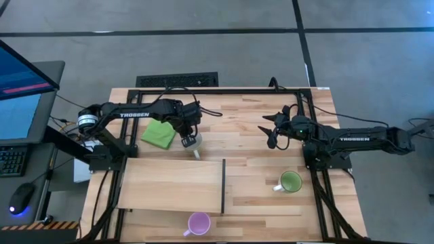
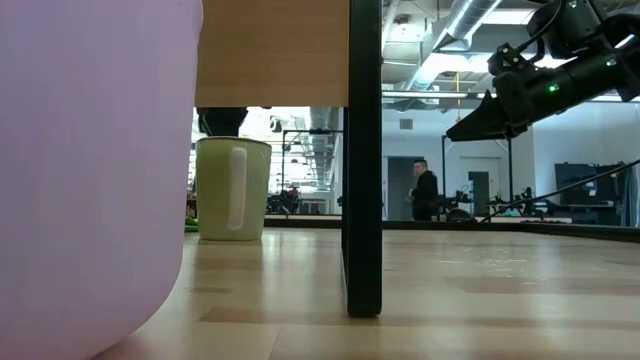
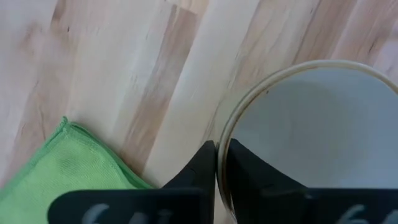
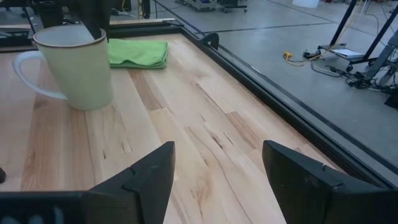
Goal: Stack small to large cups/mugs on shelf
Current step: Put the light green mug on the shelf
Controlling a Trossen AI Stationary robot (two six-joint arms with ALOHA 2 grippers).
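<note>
The light on my table (image 1: 264,169) is bright and even. It comes from long lamps (image 2: 480,18) up on the ceiling, high above the table. Shadows on the table are soft and small. My purple mug (image 2: 95,170) sits right at the low camera, so it is one big blurry shape. The room far behind the table looks sharp. My pale green mug (image 3: 311,130) looks fuzzy up close.

A purple mug (image 2: 95,170) fills the low view's left side, cut off by the frame; the person (image 2: 426,190) behind is small but can be made out.
</note>
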